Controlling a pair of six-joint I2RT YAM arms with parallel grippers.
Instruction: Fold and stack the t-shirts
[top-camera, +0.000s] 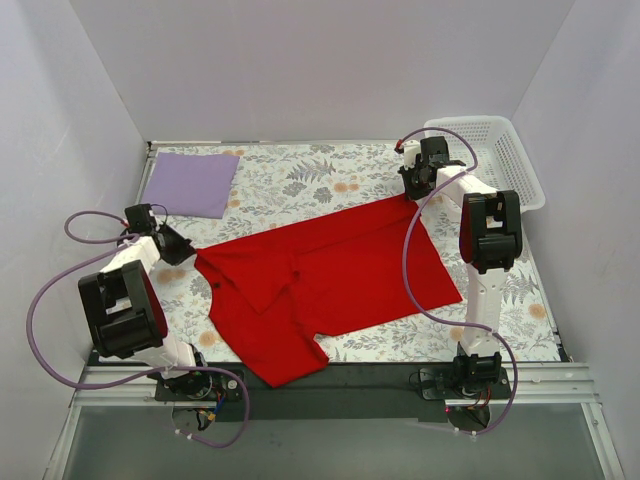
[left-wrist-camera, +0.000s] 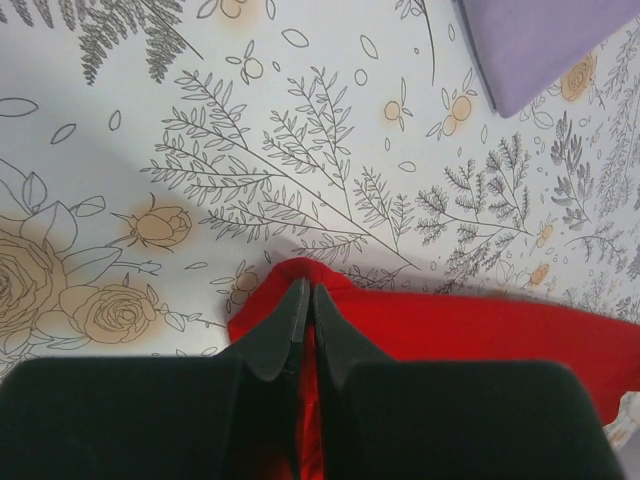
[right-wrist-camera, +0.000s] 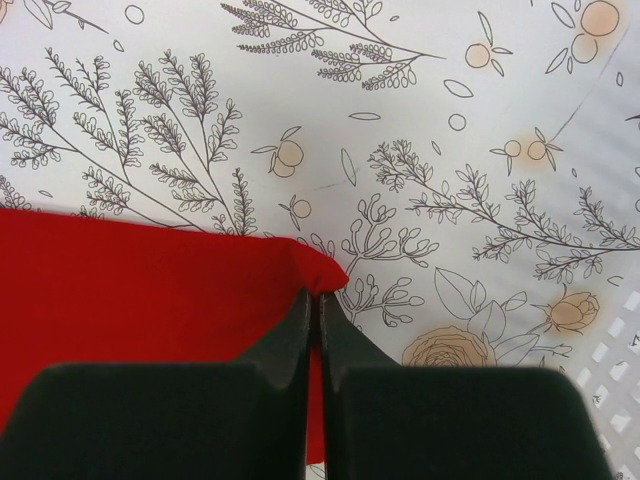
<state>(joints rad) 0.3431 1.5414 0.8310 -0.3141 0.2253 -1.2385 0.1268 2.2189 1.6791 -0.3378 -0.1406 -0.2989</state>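
Cloth printed with flowers covers the bench (top-camera: 300, 170). On it the red t-shirt (top-camera: 330, 275) lies partly folded, spread between the two tools. The left tool (left-wrist-camera: 305, 300) is clamped shut on a bunched edge right at its tips, and the right tool (right-wrist-camera: 318, 300) pinches a corner the same way. The lavender t-shirt (top-camera: 190, 183), already a flat rectangle, lies ahead of the left tool and well apart from it. Both pinches look shallow, right at the hem. I judge that uneven pulling could slip the cloth out of one tool, leaving the fold skewed or collapsed.
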